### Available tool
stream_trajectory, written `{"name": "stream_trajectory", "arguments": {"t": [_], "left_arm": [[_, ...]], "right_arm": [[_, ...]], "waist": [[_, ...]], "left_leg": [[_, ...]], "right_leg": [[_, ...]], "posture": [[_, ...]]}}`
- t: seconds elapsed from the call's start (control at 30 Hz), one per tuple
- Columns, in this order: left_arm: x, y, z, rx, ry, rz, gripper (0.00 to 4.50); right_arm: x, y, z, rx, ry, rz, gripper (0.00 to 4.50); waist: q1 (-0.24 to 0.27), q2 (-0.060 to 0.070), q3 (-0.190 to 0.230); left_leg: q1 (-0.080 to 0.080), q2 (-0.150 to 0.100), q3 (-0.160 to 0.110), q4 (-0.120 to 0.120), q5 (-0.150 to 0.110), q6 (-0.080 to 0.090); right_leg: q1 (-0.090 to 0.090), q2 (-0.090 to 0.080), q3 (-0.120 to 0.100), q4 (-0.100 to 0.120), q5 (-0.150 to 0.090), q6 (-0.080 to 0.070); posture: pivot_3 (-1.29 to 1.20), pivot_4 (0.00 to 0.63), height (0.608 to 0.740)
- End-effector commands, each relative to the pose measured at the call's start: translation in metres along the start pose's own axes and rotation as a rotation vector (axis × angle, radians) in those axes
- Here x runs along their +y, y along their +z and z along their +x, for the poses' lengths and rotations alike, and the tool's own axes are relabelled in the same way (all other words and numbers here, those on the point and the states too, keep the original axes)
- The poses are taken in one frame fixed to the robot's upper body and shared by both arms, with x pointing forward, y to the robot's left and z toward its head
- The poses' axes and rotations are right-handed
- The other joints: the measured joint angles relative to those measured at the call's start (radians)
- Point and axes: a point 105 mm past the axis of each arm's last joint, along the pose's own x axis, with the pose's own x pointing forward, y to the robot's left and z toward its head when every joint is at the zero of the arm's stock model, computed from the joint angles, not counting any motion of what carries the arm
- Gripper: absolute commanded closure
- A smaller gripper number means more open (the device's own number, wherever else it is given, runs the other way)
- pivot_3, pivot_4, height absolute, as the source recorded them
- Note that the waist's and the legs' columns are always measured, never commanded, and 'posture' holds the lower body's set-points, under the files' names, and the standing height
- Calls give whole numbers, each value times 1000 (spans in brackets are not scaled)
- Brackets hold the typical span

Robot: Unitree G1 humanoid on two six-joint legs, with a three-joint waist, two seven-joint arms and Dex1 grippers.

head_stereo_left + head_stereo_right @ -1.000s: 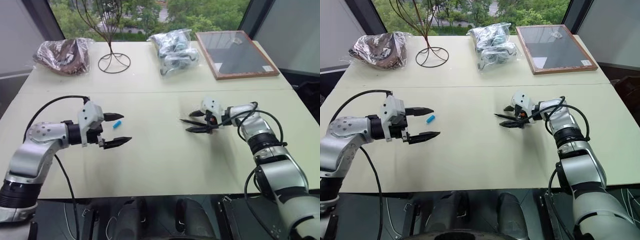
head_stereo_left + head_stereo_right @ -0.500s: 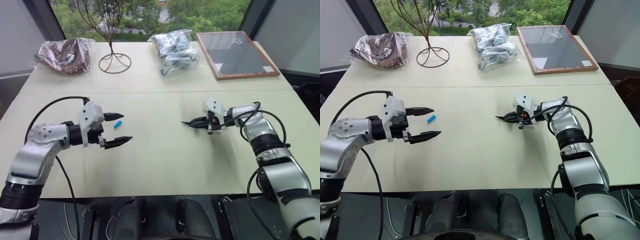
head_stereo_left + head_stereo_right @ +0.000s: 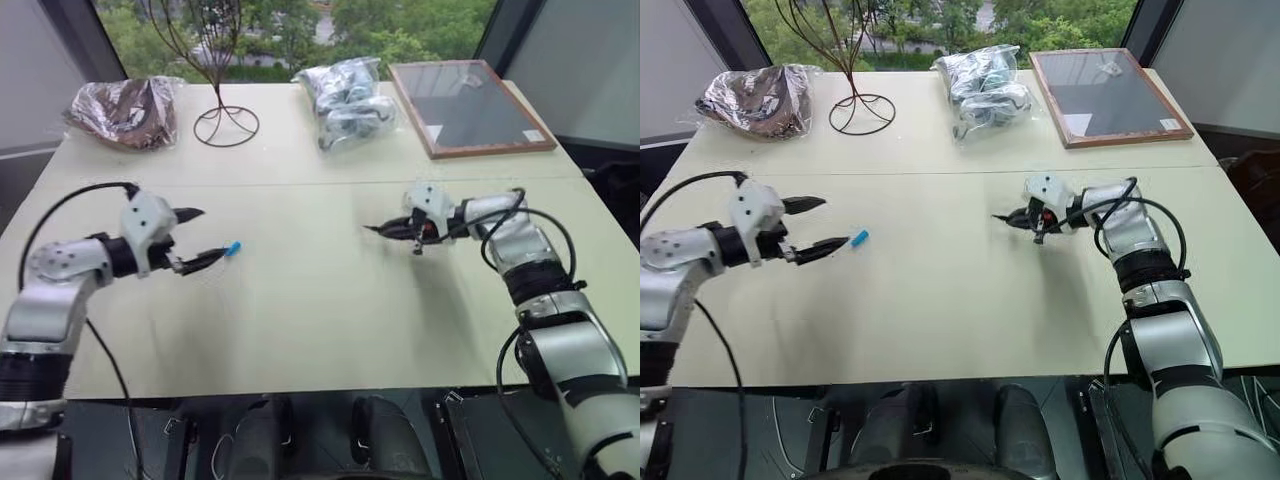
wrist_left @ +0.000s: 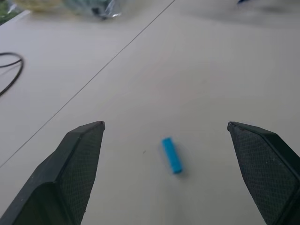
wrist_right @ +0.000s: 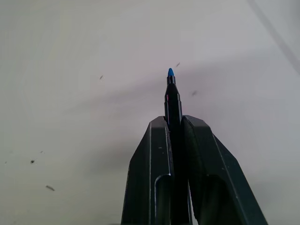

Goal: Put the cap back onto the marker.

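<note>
The cap (image 3: 232,248), a tiny bright blue cylinder, lies on the pale table (image 3: 320,310) left of centre. My left gripper (image 3: 208,235) hovers just left of it, open wide and holding nothing. In the left wrist view the cap (image 4: 171,155) rests on the table ahead of the gap between the two fingers (image 4: 70,173). Right of centre, my right gripper (image 3: 388,229) is shut on the marker (image 5: 172,101), a thin black stick raised above the table. Its blue tip pokes out past the fingertips and points toward the cap's side of the table.
Along the far edge of the table stand a wire stand (image 3: 225,125), a brownish bundle in plastic (image 3: 125,108), a clear bag of objects (image 3: 350,100) and a wood-framed board (image 3: 470,108). A seam (image 3: 300,185) runs across the table.
My right gripper closed on the marker and lifted it off the table. My left arm swung left, so the cap now lies just past its fingertips.
</note>
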Motion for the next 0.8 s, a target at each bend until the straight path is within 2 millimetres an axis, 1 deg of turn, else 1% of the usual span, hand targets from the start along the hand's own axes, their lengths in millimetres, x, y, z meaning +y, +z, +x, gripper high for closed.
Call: {"name": "stream_trajectory", "arguments": {"t": [0.03, 0.07, 0.13, 0.2, 0.3, 0.43, 0.67, 0.73, 0.8], "left_arm": [[15, 2, -12, -4, 33, 29, 84], [17, 0, -14, -2, 36, 21, 84], [18, -7, -14, -9, 41, -28, 84], [14, -12, -11, -13, 30, -76, 84], [11, -25, -7, 11, 39, -85, 84], [1, -36, 4, -21, 60, -171, 84], [-19, -38, 24, -47, 28, -226, 84], [-22, -37, 29, -65, 22, -247, 84], [-22, -40, 33, -66, 31, -262, 84]], "right_arm": [[0, 36, -15, -69, -6, -66, 4452], [4, 41, -17, -75, 4, -67, 4452], [19, 52, -20, -101, 43, -77, 4452], [28, 59, -23, -115, 44, -53, 4452], [37, 59, -24, -102, 19, -26, 4452], [50, 56, -28, -100, 3, 22, 4452], [54, 56, -33, -90, -23, 33, 4452], [55, 58, -34, -91, -27, 26, 4452], [55, 62, -35, -95, -28, 18, 4452]], "waist": [[3, 0, 0], [4, 0, 0], [7, 0, 0], [7, 0, 0], [6, 0, 0], [7, 0, 0], [6, -1, 0], [7, -1, 0], [6, -1, 0]], "left_leg": [[0, 0, 0, 0, 0, 0], [0, 0, 0, 0, 0, 0], [0, 0, 0, 0, 0, 0], [0, 0, 0, 0, -2, 2], [-1, 0, -1, 1, -3, 4], [-1, 0, -1, 1, -3, 5], [-1, 0, -2, 1, -3, 5], [-1, 0, -3, 1, -3, 5], [-1, 0, -3, 2, -3, 5]], "right_leg": [[0, 0, 0, 0, 0, 0], [0, 0, 0, 0, 0, 0], [0, 0, 0, 0, 0, 0], [0, -1, 0, 0, 0, 0], [0, -1, 0, 1, 0, 0], [0, -1, 0, 1, 0, 0], [0, -1, 0, 1, 0, 0], [0, -1, 0, 1, 0, 0], [0, -1, -1, 1, 0, 0]], "posture": [[0, 150, 740], [0, 150, 740], [0, 150, 740], [0, 150, 740], [0, 150, 740], [0, 150, 740], [0, 150, 740], [0, 150, 740], [0, 150, 740]]}}
